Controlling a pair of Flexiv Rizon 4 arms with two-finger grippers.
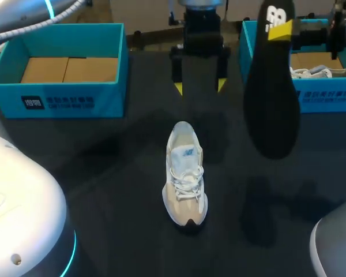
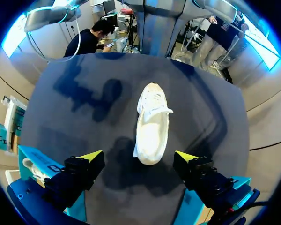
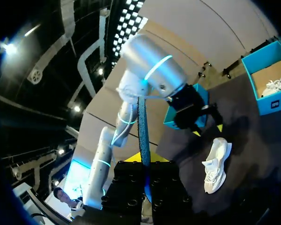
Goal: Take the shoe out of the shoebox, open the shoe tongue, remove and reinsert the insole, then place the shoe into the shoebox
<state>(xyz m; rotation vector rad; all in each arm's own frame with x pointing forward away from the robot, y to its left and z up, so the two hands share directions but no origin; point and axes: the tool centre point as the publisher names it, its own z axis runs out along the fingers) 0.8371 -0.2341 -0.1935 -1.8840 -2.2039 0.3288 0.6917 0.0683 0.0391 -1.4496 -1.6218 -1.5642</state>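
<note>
Right gripper (image 1: 281, 30) clamps the black insole (image 1: 271, 98) aloft while left gripper (image 1: 199, 86) (fingers spread wide, holding nothing) hangs above the white shoe (image 1: 185, 173) on the table (image 1: 104, 173).

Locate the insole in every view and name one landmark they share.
Head view: the insole hangs at the upper right, clamped in the right gripper, above the table.
Left wrist view: not in it.
Right wrist view: edge-on between that gripper's fingers, rising ahead of them.
Shared landmark: the shoe, lying on the table in all three views.
</note>
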